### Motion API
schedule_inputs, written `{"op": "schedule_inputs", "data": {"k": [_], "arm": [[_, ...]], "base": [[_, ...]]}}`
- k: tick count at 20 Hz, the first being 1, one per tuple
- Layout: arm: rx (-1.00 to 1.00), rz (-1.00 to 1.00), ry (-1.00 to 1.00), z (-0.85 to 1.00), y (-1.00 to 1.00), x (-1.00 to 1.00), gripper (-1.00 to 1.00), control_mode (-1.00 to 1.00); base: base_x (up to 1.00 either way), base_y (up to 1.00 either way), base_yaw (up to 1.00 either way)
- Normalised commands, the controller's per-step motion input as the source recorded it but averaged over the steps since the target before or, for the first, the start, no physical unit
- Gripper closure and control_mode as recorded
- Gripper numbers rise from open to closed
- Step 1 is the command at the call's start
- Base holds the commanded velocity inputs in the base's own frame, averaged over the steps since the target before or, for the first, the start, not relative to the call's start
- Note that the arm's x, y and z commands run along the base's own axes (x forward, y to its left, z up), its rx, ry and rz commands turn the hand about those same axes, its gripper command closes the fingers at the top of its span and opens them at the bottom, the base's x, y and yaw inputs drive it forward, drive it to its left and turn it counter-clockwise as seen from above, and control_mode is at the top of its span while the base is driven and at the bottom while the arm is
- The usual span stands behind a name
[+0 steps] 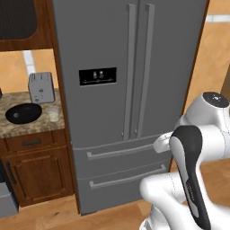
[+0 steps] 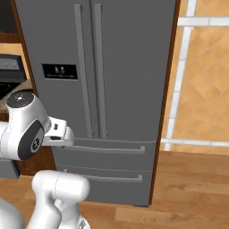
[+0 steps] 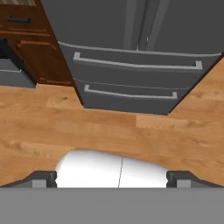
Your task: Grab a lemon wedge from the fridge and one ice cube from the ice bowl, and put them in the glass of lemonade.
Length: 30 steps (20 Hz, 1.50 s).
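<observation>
The fridge (image 1: 103, 112) stands straight ahead with both doors and both lower drawers closed, and it also fills much of the right base view (image 2: 125, 67). The lemon wedge is hidden. On the stone counter to the fridge's left sit the ice bowl (image 1: 23, 112) and, just right of it, the glass of lemonade (image 1: 54, 116). My gripper (image 3: 111, 179) is open, its fingertips (image 3: 41, 178) wide apart with nothing between them. It points down at the wood floor in front of the fridge drawers (image 3: 131, 83). The hand (image 1: 164, 143) hangs well out in front of the upper drawer's handle.
A grey toaster (image 1: 41, 87) stands behind the bowl. Brown wooden cabinets (image 1: 38, 166) carry the counter, with a grey appliance (image 1: 6, 197) further left. A wooden cabinet with a dark door panel hangs above. Wood floor (image 2: 192, 188) lies open to the fridge's right.
</observation>
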Motion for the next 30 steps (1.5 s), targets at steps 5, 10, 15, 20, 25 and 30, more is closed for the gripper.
{"op": "schedule_inputs", "data": {"k": [5,10,15,20,25,30], "arm": [[0.00,0.00,0.00,0.00,0.00,0.00,-1.00,1.00],[0.00,0.00,-0.04,0.00,-0.02,0.01,-1.00,-1.00],[0.00,0.00,-0.09,0.00,-0.03,0.11,-1.00,-1.00],[0.00,-0.04,-0.33,0.35,-0.16,0.51,-1.00,-1.00],[0.00,-0.02,-0.37,0.42,-0.44,0.35,-1.00,-1.00],[0.03,-0.11,-0.11,0.17,-0.36,0.53,-1.00,-1.00]], "base": [[0.02,-0.12,0.00],[0.00,0.00,0.00],[0.00,0.00,0.00],[0.00,0.00,0.00],[0.00,0.00,0.00],[0.00,0.00,0.00]]}}
